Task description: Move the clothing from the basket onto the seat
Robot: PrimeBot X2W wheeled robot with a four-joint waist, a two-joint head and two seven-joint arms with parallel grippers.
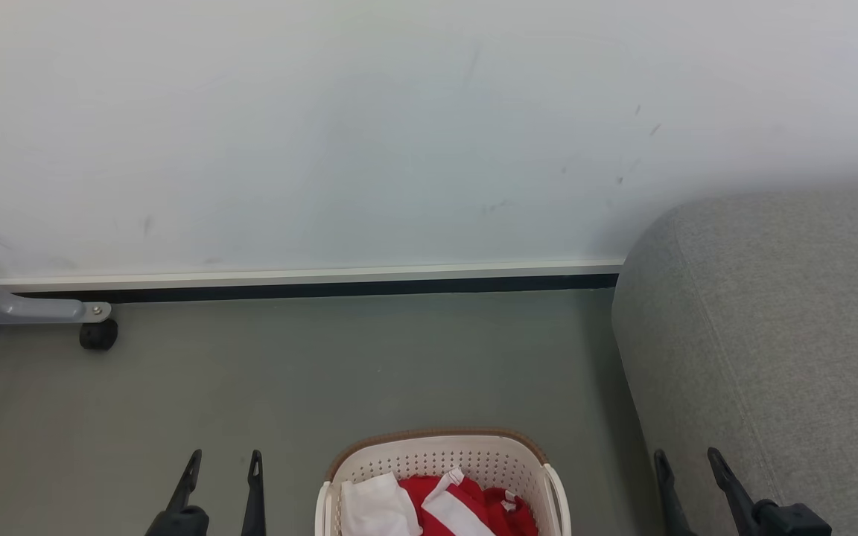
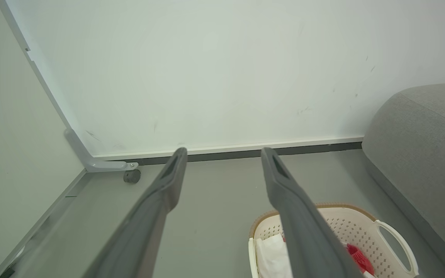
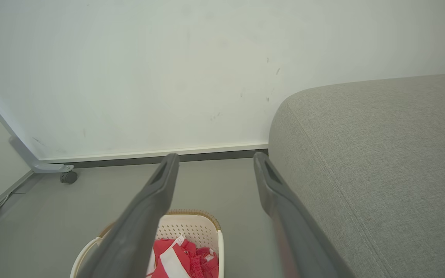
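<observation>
- At 7 o'clock in the head view, the left gripper (image 1: pixel 224 455) hangs over the grey floor (image 1: pixel 369 365). Its two dark fingers are spread apart with nothing between them.
- At 5 o'clock, the right gripper (image 1: pixel 686 452) is likewise spread and empty, seen against the rounded side of the seat (image 1: pixel 771 335). I cannot tell whether it touches the fabric.
- Between the two grippers, at 6 o'clock, the basket (image 1: pixel 436 455) sits on the floor, cut off by the bottom edge of the view. Its brown rim curves across the far side, and a white handle shows at its right.
- The clothing (image 1: pixel 474 502) lies inside the basket, red fabric with white trim toward the right. A white piece (image 1: pixel 377 508) rests against the left wall.
- The seat, grey with a visible seam, takes up 3 to 4 o'clock, near the basket's right side.
- At 9 o'clock, farther off, a black caster (image 1: pixel 97 335) sits under a grey metal leg (image 1: pixel 19 307).
- A pale skirting strip (image 1: pixel 310 274) over a dark gap runs across behind the floor.
- The white wall (image 1: pixel 399 134), with a few dark scuffs, rises toward 12 o'clock.
</observation>
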